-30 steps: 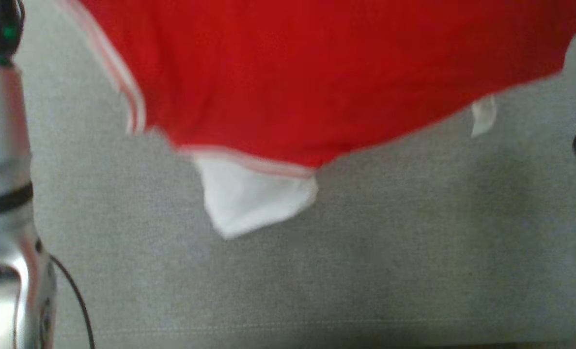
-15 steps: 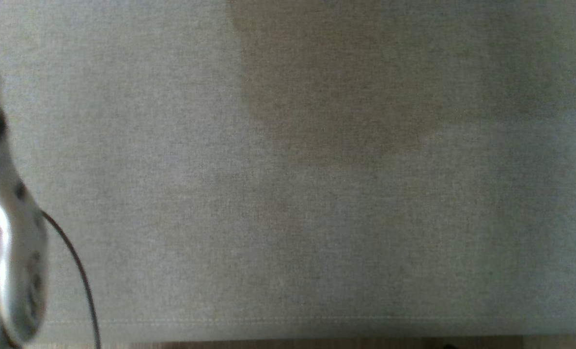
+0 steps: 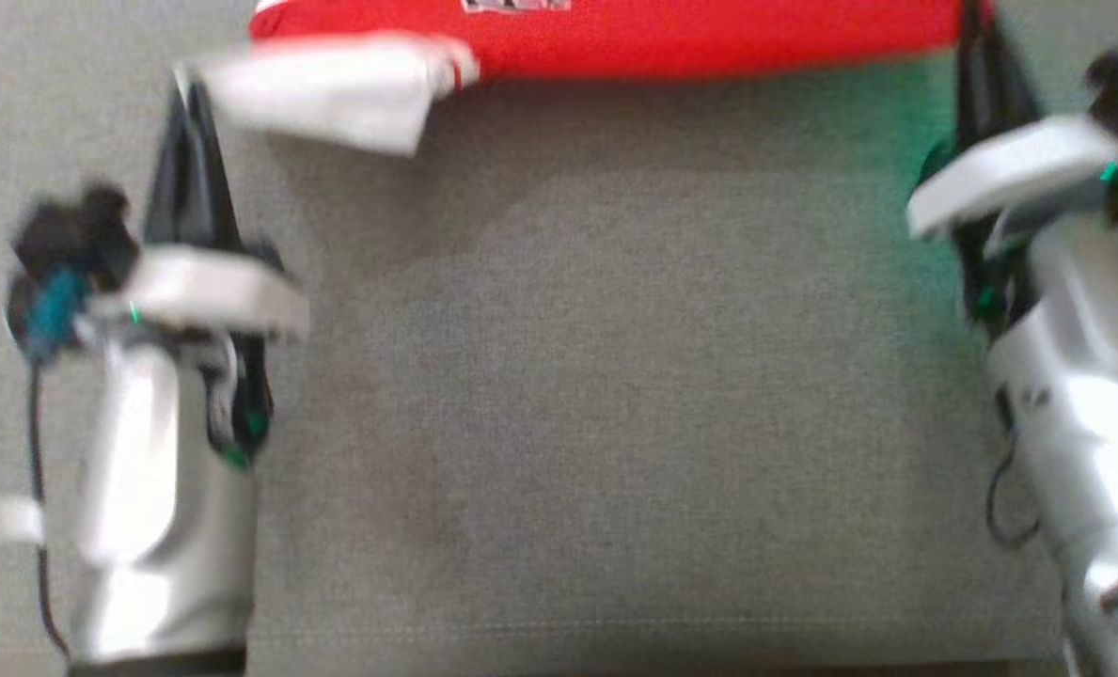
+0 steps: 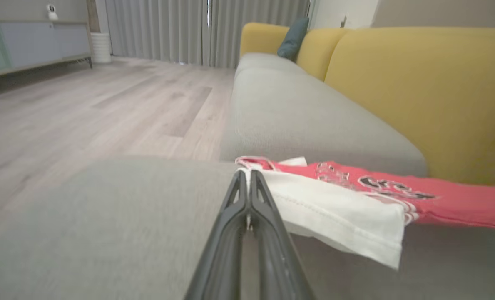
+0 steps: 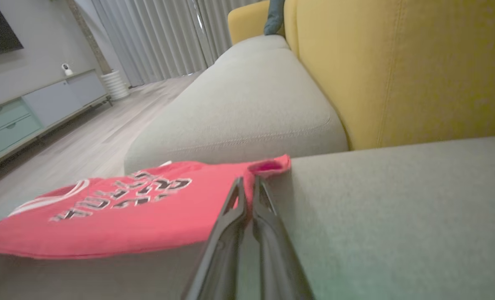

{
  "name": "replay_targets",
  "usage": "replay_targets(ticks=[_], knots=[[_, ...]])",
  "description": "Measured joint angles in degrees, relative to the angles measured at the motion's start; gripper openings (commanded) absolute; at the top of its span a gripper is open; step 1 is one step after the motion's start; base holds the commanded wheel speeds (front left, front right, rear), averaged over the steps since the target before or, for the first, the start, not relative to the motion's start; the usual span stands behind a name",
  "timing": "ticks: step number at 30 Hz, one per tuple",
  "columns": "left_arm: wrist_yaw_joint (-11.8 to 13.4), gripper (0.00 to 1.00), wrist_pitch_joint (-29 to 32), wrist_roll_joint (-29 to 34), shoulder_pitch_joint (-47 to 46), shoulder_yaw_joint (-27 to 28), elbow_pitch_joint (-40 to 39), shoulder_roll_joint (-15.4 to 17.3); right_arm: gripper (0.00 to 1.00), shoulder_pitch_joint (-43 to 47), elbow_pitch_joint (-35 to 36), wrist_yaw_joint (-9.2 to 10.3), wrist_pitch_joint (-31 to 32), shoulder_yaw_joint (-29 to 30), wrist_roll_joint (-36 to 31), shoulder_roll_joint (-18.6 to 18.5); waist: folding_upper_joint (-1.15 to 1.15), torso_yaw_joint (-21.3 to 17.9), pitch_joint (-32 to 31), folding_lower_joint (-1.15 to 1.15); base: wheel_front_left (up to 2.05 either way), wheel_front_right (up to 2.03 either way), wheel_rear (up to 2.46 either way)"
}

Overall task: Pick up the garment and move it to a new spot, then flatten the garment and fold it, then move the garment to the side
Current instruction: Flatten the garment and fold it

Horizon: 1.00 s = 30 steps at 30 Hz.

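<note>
A red jersey (image 3: 709, 42) with black chest lettering is held stretched flat just above a grey sofa seat cushion (image 3: 615, 395), over the cushion's far part. The left gripper (image 3: 185, 89), fingers clamped together, pinches the jersey's white sleeve (image 4: 339, 208) toward the cushion's left side. The right gripper (image 3: 974, 21), likewise clamped, pinches a red corner toward the cushion's right side. The head view is blurred.

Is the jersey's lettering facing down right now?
No, the black lettering on the garment faces up in the right wrist view.
</note>
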<state>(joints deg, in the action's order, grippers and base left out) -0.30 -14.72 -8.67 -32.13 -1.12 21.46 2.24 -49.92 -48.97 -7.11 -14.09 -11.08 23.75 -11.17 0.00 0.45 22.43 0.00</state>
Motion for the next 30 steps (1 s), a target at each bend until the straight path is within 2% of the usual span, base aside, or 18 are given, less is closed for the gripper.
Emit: replay_targets(ticks=[5, 12, 23, 30], knots=[[0.05, 0.00, 0.00, -1.15, 9.77, 0.22, 0.24, -0.44, 0.00, 10.11, 4.93, 0.00, 1.90, -4.93, 4.86, -0.29, 0.00, -0.45, -3.55, 0.00, 0.00, 0.00, 0.00], [1.15, 0.00, 0.00, -3.87, 20.62, -2.33, 0.47, -0.44, 0.00, 22.97, 9.56, 0.00, 3.55, -7.31, 9.10, -0.42, 0.00, -0.94, -9.51, 0.00, 0.00, 0.00, 0.00], [1.91, 0.00, 0.01, -6.16, 36.34, -3.54, -2.13, -0.23, 0.00, 39.77, 12.44, 0.00, 7.61, -7.35, 11.04, 0.22, 0.00, -1.88, -19.22, 0.00, 0.00, 0.00, 0.00], [2.30, 0.00, 0.01, -6.59, 42.02, -5.14, -5.81, 0.04, 0.00, 44.25, 15.27, 0.00, 9.91, -6.27, 10.40, 0.10, 0.00, -2.36, -20.75, -0.01, 0.00, 0.00, 0.00]])
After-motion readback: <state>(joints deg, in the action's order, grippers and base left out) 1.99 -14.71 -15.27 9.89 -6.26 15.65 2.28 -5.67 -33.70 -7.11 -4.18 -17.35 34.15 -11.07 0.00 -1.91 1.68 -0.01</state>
